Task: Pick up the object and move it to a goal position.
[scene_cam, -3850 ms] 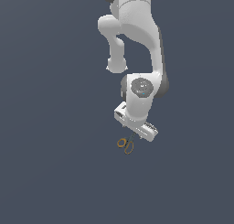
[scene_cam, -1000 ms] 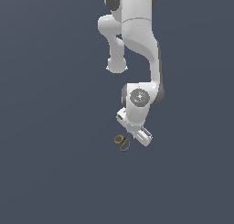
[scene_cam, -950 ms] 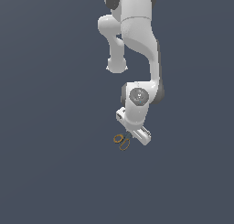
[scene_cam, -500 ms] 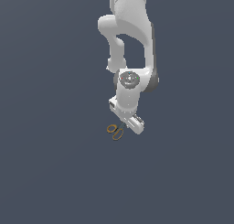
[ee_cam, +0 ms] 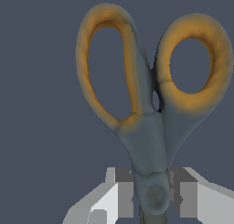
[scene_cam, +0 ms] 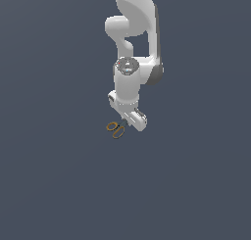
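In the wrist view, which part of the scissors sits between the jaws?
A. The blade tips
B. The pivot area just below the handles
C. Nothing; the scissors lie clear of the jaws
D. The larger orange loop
B: the scissors have their pivot screw between the gripper's jaws, loops sticking out beyond.

A simulator's bare scene, no real room: flat dark grey-blue ground [scene_cam: 54, 185] everywhere, and a smooth white rendered arm [scene_cam: 135, 53].
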